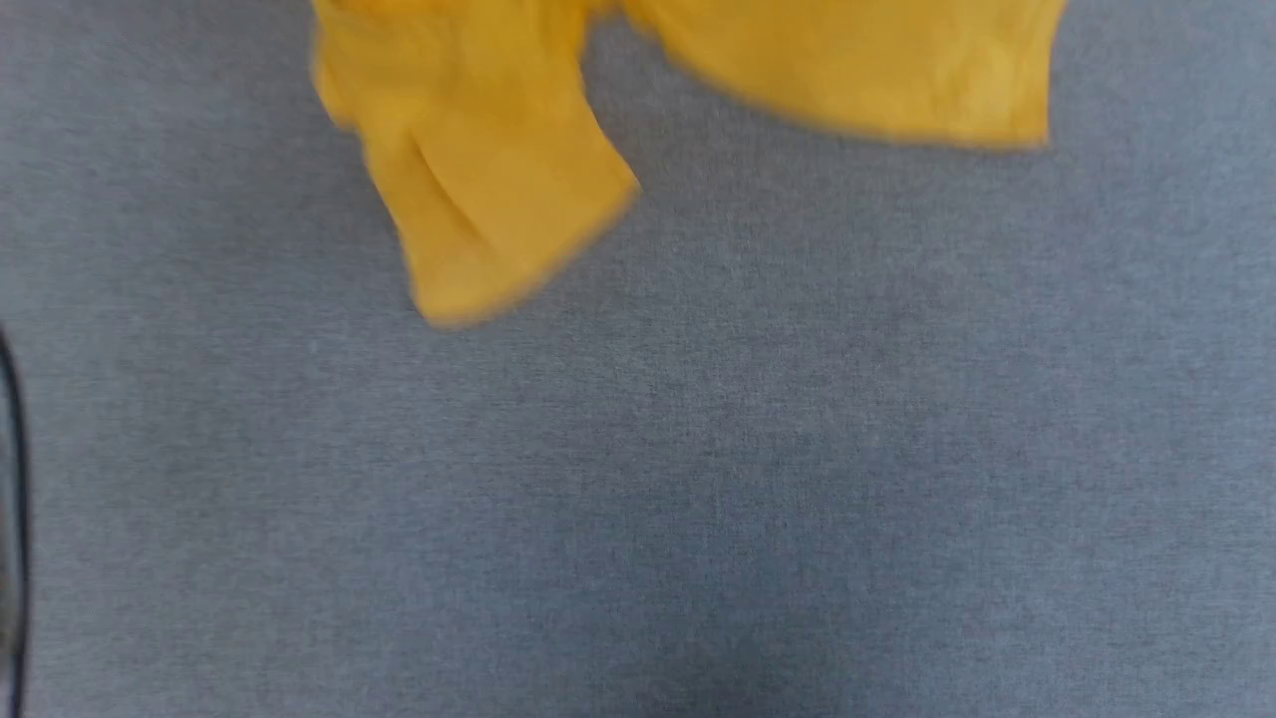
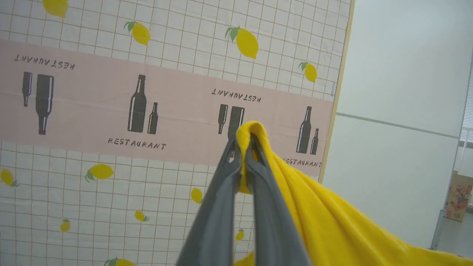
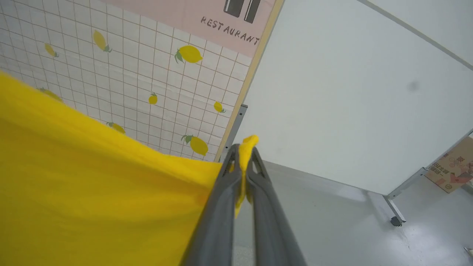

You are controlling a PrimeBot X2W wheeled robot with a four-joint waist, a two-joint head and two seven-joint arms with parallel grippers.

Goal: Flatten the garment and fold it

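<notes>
The garment, plain mustard yellow on the side I see, hangs into the top of the head view over the grey table; a sleeve dangles at upper left and a hem edge shows at upper right. In the left wrist view my left gripper is shut on a fold of the garment, which falls away to the right. In the right wrist view my right gripper is shut on another edge of the garment, with the cloth stretching off to the left. Both grippers are raised, pointing toward the room.
A partition covered in a lemon-and-bottle patterned cloth stands beyond the grippers, beside a white panel on a wheeled foot. A cardboard box sits on the floor at right. A dark cable runs along the head view's left edge.
</notes>
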